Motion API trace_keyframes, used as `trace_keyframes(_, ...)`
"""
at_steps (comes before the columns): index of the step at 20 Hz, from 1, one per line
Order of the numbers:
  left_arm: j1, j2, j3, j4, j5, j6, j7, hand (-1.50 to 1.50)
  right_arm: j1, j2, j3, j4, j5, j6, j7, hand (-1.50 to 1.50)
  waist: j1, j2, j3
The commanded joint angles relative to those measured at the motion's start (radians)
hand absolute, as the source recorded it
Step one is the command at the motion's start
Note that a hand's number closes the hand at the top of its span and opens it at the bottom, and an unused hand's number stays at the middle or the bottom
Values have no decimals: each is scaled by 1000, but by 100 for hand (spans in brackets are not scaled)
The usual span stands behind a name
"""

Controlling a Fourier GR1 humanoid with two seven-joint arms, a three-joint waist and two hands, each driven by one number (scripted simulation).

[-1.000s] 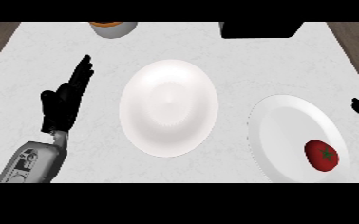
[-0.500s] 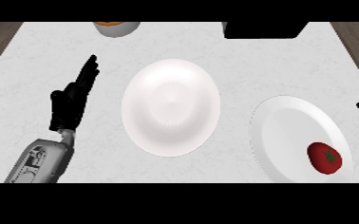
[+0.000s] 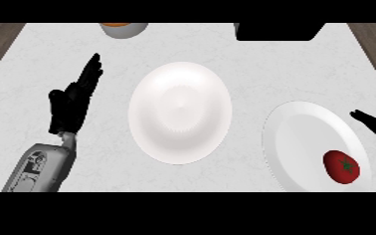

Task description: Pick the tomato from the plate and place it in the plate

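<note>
Right hand (image 3: 361, 117) barely in view at the right edge, only a dark tip showing over the rim of the right plate (image 3: 297, 129); whether wide or curled, impossible to tell. Just below that tip, lying on the near right part of the same plate, the tomato (image 3: 341, 166), red with a green stem scar, untouched and free of any hold. To the left, well apart across bare desk (image 3: 249, 64), the middle plate (image 3: 180, 112), white and holding nothing. Farther left, the left hand (image 3: 73, 99) resting with fingers straight and relaxed, pointing away, carrying nothing. Along the far edge, a bowl (image 3: 123, 28) and a black box (image 3: 279, 31).

Judged as the approach step, grasp not yet made. Next move calls for bringing the right hand down onto the tomato, curling round it, lifting clear of the rim, then carrying left to the middle plate
</note>
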Motion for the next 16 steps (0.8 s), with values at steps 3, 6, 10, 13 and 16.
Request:
trace_keyframes(3, 7, 0, 25, -16, -35, -20, 4, 0, -127, 56, 54, 117, 90, 100, 32, -150, 4, 0, 0)
trace_keyframes(6, 33, -33, 41, 1, -45, -28, -42, 0, -80, 146, 90, 123, 192, 74, -11, -150, -2, 0, 0)
trace_keyframes(10, -13, -58, 60, 38, -54, -47, -25, 0, -123, 162, 64, 210, 231, 133, -64, -150, -3, 0, 0)
trace_keyframes(13, 30, -51, 78, -22, -65, -58, -2, 0, -112, 186, 39, 220, 263, 155, -85, -150, -4, -1, 0)
trace_keyframes(16, -7, -59, 79, 74, -83, -74, -65, 0, -78, 227, 90, 346, 375, 45, -189, -150, -7, 0, 0)
